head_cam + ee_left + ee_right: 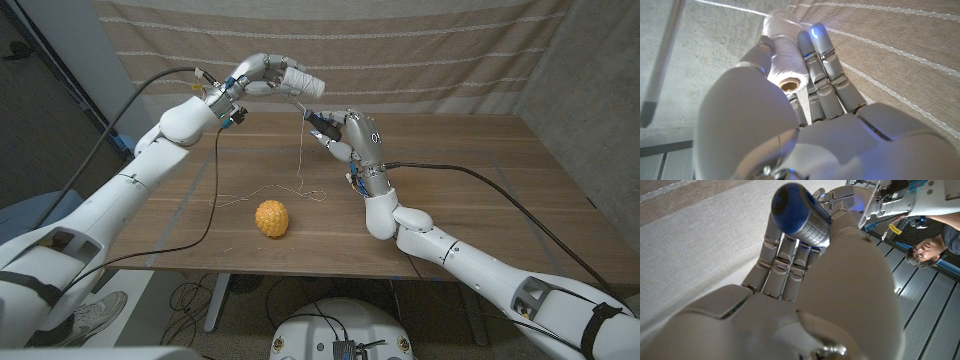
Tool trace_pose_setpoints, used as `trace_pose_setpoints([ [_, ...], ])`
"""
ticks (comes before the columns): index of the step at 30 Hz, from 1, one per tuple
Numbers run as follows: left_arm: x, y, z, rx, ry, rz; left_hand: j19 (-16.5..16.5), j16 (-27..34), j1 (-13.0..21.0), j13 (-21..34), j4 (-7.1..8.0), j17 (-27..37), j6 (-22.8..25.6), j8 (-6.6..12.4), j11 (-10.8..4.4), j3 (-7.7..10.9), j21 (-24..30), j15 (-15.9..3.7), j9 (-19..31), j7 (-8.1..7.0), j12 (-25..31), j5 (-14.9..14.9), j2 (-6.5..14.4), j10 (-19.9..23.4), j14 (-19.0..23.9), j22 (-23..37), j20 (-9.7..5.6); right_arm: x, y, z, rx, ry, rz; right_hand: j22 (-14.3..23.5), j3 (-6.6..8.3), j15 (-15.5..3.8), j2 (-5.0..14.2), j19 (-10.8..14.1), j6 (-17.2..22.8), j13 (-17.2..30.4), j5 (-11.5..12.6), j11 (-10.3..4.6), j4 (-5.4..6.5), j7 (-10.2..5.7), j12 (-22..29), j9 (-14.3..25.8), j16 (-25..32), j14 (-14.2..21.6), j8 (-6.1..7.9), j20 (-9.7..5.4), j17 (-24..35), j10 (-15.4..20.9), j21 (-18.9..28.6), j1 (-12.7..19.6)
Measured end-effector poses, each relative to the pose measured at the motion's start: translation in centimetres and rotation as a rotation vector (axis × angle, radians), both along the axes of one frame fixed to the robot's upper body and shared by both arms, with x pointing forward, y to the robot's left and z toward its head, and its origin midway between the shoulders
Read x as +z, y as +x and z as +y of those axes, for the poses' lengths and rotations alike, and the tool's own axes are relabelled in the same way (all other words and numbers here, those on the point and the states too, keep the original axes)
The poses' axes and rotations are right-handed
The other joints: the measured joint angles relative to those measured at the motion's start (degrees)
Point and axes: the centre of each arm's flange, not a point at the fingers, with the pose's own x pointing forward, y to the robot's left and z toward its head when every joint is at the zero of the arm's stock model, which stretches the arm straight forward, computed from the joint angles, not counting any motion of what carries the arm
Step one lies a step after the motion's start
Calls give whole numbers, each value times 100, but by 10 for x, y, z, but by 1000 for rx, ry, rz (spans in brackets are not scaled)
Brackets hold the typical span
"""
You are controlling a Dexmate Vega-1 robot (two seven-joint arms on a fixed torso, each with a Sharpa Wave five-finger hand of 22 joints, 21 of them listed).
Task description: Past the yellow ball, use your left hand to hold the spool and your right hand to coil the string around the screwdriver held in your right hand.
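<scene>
My left hand is raised above the table's far side and grips a white spool of string; its fingers wrap the spool. A thin white string runs from the spool past the screwdriver down to loose loops on the table. My right hand stands upright beyond the yellow ball and holds the screwdriver, whose tip points toward the left arm. Its blue and grey handle sits in the curled fingers. I cannot tell whether any string is wound on the shaft.
The wooden table spreads wide to the right of the ball. A striped beige curtain hangs behind it. Black cables trail from both arms over the table. A person is at the edge of the right wrist view.
</scene>
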Motion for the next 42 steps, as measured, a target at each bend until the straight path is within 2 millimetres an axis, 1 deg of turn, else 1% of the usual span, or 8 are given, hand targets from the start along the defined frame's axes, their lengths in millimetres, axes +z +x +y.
trace_pose_setpoints([
  [1, -1, 0, 1, 2, 2, 0, 0, 0, 0, 0, 5, 0, 0, 0, 0, -4, 0, 0, 0, 0, -2, 0, 0, 0, 0, 0, 0, 0, 0, 0, -1, 1, 1, -11, 0, 0, 0, 0, 0, 0, 0, 0, 0, 0, -2, 0, -1, 0, -1, 0, 0, 0, 0, 0],
  [2, -2, 2, 5, 28, -4, 7, 0, 0, 0, 0, 5, 0, 0, -21, 0, -5, 0, 0, 0, 0, -3, 0, 0, 0, 0, 0, 0, 3, 6, -12, -29, 39, 8, -15, 0, 0, 0, 0, 0, 1, 0, 0, 0, 0, -29, 0, -6, 0, -3, 0, 0, 0, 0, 0],
  [3, -3, 2, 6, 34, -3, 8, 0, 0, 0, 0, 5, 0, 0, -22, 0, -4, 0, 0, 1, 0, -4, 0, 0, 0, 0, 0, 0, 4, 8, -16, -40, 47, 11, -16, 0, 0, 0, 0, 0, 1, 0, 0, 0, 0, -43, 0, -9, 0, -5, 0, 0, 0, 0, 0],
  [13, -11, -5, 17, 66, 23, 15, -51, 0, 0, 24, 7, 4, 0, -23, -7, -5, 0, 0, 0, 0, -24, -5, 0, 6, 0, 1, 10, 10, 25, -45, -167, 110, 39, -40, -5, 0, 0, -36, 0, 26, -1, 0, -5, 0, -43, 0, -10, 0, 4, 9, -1, 0, 45, 0],
  [26, -17, -16, 20, 58, 60, 25, -51, -26, 0, 36, 40, 10, 0, -39, -7, 14, 40, -10, 22, 0, -46, -17, 0, 5, 27, 1, 11, 12, 44, -78, -331, 161, 92, -67, -16, 0, 0, -71, 18, 24, 19, 31, -16, 18, -44, 0, -11, 0, 6, 9, -2, 31, 89, 0],
  [34, -20, -20, 17, 15, 77, 50, -51, -36, 0, 42, 42, 10, 0, -40, -5, 14, 40, -20, 22, 0, -58, 0, 0, 9, 39, 1, 12, 9, 50, -87, -419, 132, 95, -94, -17, 0, 0, -71, 19, 36, 18, 31, -17, 18, -44, 0, -11, 0, 2, 9, -3, 31, 115, 0],
  [40, -19, -19, 10, -35, 82, 70, -71, -36, 0, 42, 49, 10, 0, -44, 3, 7, 88, -22, 22, 0, -69, 0, 0, 18, 39, 2, 32, 7, 51, -84, -467, 81, 79, -115, -27, 0, 0, -71, 19, 67, 17, 31, -27, 18, -83, 0, -11, 0, -2, 9, -4, 31, 136, 0],
  [42, -18, -20, 7, -77, 86, 90, -71, -36, 0, 69, 49, 10, -1, -44, 3, 7, 88, -22, 22, 1, -80, -1, 0, 18, 39, 2, 32, 5, 51, -79, -478, 36, 65, -122, -25, 2, 0, -71, 19, 72, 16, 31, -25, 17, -83, 0, -49, 2, -6, 10, -3, 31, 136, 0],
])
